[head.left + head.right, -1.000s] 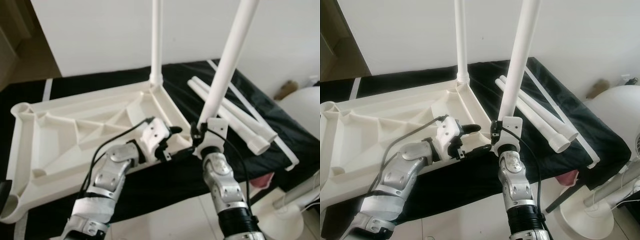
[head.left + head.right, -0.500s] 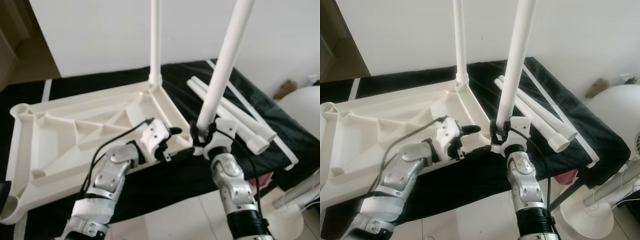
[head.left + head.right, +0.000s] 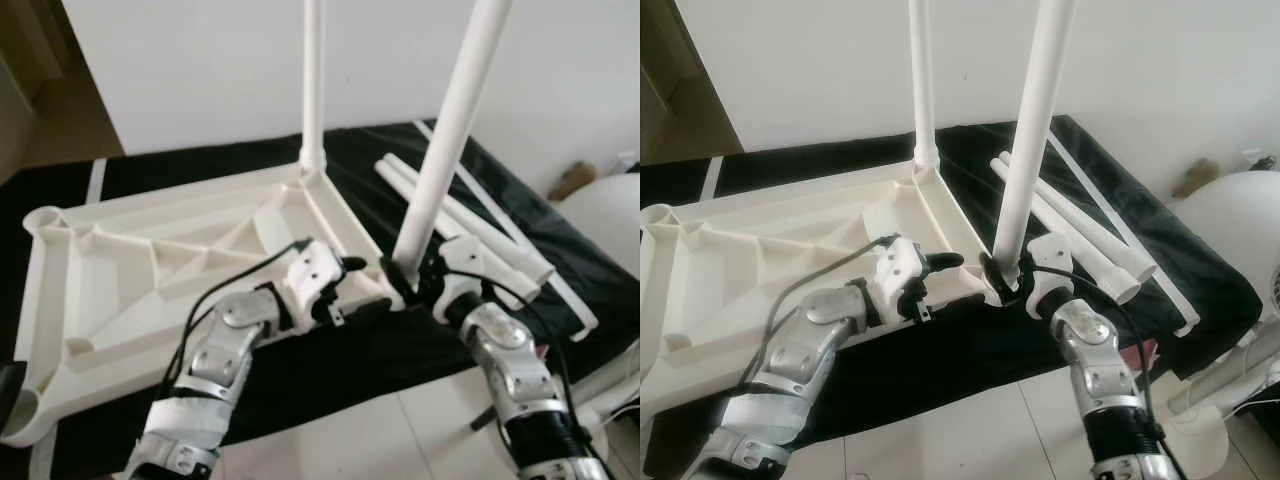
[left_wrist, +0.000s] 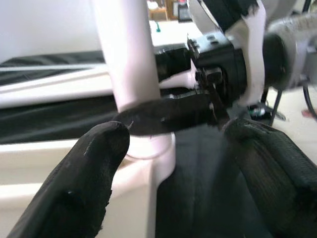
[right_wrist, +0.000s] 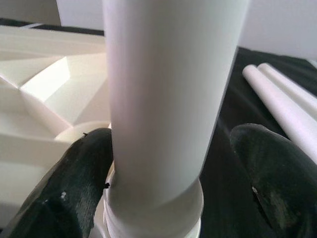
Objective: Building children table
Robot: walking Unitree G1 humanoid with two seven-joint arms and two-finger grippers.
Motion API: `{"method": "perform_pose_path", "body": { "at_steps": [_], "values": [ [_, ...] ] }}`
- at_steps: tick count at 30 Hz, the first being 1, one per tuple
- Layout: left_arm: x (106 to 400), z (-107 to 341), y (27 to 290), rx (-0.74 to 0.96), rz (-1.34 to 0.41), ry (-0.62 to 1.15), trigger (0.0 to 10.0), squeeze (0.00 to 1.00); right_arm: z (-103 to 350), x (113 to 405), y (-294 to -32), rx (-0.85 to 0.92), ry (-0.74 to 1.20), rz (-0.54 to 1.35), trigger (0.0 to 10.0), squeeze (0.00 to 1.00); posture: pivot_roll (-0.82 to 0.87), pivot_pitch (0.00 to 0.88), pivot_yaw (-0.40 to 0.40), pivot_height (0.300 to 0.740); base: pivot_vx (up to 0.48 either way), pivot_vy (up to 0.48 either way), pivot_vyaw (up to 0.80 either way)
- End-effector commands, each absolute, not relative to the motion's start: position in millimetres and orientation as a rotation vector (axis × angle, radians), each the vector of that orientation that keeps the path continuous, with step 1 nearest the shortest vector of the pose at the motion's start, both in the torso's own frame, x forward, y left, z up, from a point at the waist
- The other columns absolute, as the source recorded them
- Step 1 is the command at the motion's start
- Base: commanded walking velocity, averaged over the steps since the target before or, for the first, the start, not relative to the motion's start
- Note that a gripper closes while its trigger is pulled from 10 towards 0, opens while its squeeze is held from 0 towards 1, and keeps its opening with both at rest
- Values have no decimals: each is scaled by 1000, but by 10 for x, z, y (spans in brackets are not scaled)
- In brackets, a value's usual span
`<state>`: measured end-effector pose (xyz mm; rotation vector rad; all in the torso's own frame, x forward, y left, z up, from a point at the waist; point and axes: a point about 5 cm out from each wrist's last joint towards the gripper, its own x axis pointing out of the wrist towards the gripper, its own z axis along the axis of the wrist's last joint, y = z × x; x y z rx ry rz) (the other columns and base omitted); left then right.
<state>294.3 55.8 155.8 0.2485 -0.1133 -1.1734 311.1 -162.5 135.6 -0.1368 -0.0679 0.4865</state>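
Note:
The white tabletop [image 3: 150, 260] lies upside down on a black cloth [image 3: 420, 345]. One white leg [image 3: 312, 90] stands upright in its far corner. A second, thicker leg [image 3: 450, 120] rises from the near right corner socket, leaning slightly right. My right gripper [image 3: 400, 275] is open around the foot of this leg, its fingers [image 5: 74, 183] on either side of the tube just above the socket. My left gripper [image 3: 358, 285] stays open beside that same corner, one finger [image 4: 94, 163] over the tabletop rim and the other toward the cloth.
Two loose white legs [image 3: 470, 230] lie on the cloth right of the tabletop, with a thin white rail [image 3: 530, 250] beyond them. A white rounded fan base [image 3: 605, 215] and a stand sit at the right over the tiled floor [image 3: 380, 440].
My right forearm has swung out to the right and its wrist has turned around the leg's foot. The left arm and the tabletop have stayed put.

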Motion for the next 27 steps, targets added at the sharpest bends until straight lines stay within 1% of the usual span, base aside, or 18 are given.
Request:
{"method": "perform_pose_path", "body": {
  "at_steps": [1, 4, 13, 14, 15, 16, 17, 27],
  "values": [
    [2944, 1573, 551, 264, -1120, -132, 10000, 0, 1357, 3125, -1590, -153, -66, 544, 10000, 0, -77, 0, 4, 740, 0, 0, 0],
    [2934, 1570, 543, 266, -1129, -127, 10000, 0, 1355, 3172, -1577, -179, -45, 620, 10000, 0, -72, 0, 5, 740, 0, 0, 0],
    [2903, 1548, 525, 292, -1149, -123, 10000, 0, 1367, 3275, -1610, -220, -36, 659, 10000, 0, -68, 0, 2, 740, 0, 0, 0],
    [2902, 1549, 522, 292, -1148, -123, 10000, 0, 1371, 3294, -1618, -227, -40, 669, 9529, 0, -68, 0, 2, 740, 0, 0, 0],
    [2899, 1551, 519, 292, -1149, -123, 10000, 0, 1374, 3306, -1625, -231, -42, 676, 4235, 0, -67, 0, -1, 740, 0, 0, 0],
    [2896, 1551, 517, 291, -1150, -124, 10000, 0, 1375, 3313, -1629, -234, -44, 681, 4235, 0, -67, 0, -1, 740, 0, 0, 0],
    [2892, 1552, 515, 289, -1152, -123, 10000, 0, 1371, 3317, -1641, -235, -43, 687, 0, 0, -67, 0, -2, 740, 0, 0, 0],
    [2884, 1544, 512, 288, -1154, -117, 10000, 0, 1291, 3296, -1708, -227, -4, 681, 0, 0, -70, 0, -1, 740, 0, 0, 0]
  ]
}}
